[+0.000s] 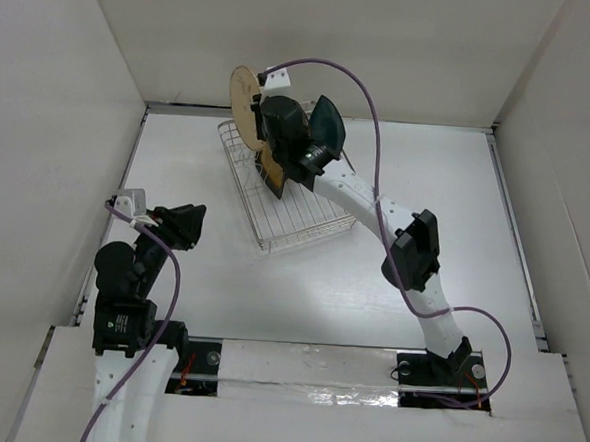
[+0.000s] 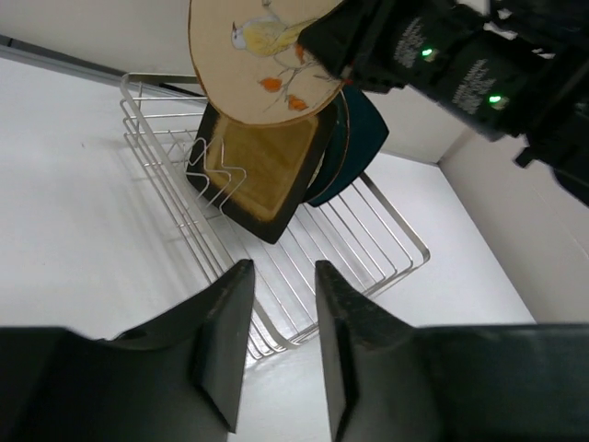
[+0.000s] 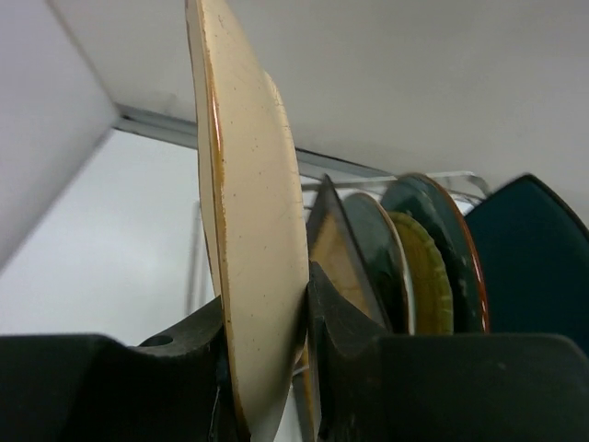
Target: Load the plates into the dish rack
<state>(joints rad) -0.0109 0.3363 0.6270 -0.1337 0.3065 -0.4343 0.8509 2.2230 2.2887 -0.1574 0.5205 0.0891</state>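
My right gripper (image 1: 259, 127) (image 3: 267, 285) is shut on the tan round plate (image 1: 243, 100) (image 3: 250, 230) and holds it on edge above the left end of the silver wire dish rack (image 1: 297, 221) (image 2: 382, 241). The plate's bird drawing (image 2: 262, 41) faces the left wrist camera. In the rack stand the mustard square black-rimmed plate (image 2: 262, 175) (image 3: 333, 253), a pale round plate (image 3: 379, 249), the yellow woven-look plate (image 3: 425, 276), the glossy teal plate (image 3: 453, 241) and the dark teal squarish plate (image 3: 536, 253) (image 1: 327, 123). My left gripper (image 1: 182, 224) (image 2: 281, 276) hovers left of the rack, jaws narrowly apart, nothing between them.
White walls (image 1: 61, 117) box in the white table on the left, back and right. The rack sits at an angle near the back wall, with bare wire slots (image 2: 322, 267) at its near end. A purple cable (image 1: 376, 126) loops over the right arm.
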